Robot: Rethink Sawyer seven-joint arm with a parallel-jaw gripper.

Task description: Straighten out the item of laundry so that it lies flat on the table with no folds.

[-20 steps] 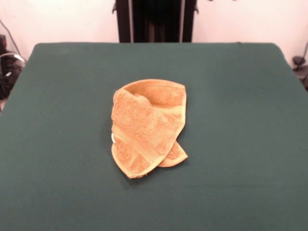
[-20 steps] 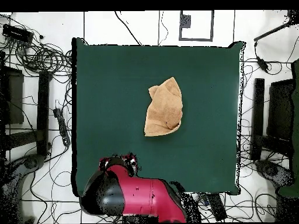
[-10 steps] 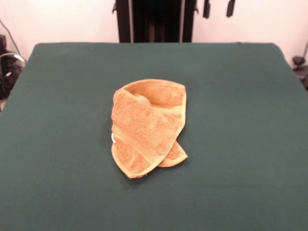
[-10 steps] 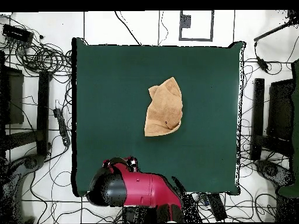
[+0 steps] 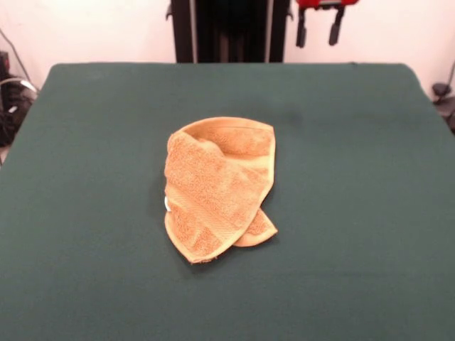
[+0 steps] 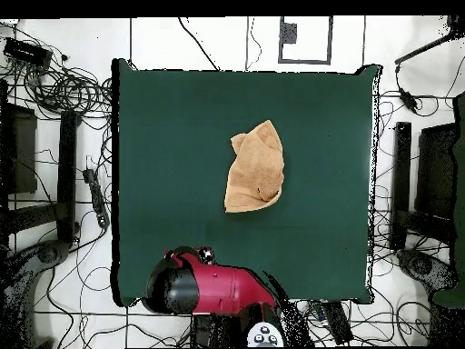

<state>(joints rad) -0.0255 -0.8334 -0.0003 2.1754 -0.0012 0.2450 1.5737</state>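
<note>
Nowhere any readable writing or brand; only a small white tag loop (image 5: 166,204) peeking from the edge of the small orange-tan terry-cloth towel (image 5: 218,187). Seen from the front alone: the black two-fingered claw (image 5: 317,28) under a red fitting at the top edge, its fingers (image 5: 301,34) hanging apart, released, gripping nothing and touching nothing. Seen from overhead alone: the bulky red and black arm (image 6: 207,289) reaching over the worktop's edge by the robot's base, with the claw itself hidden beneath it. Also only from overhead: tangled black cables (image 6: 64,86) on the pale floor around the large rectangular dark green felt worktop (image 5: 355,213). Crumpled and folded over itself, the towel (image 6: 255,168) near the middle of the worktop, well apart from the claw, nearer the front camera than the claw and off to the picture's left of it. One rounded flap doubled across the top, a smaller corner sticking out underneath at the near side.
</note>
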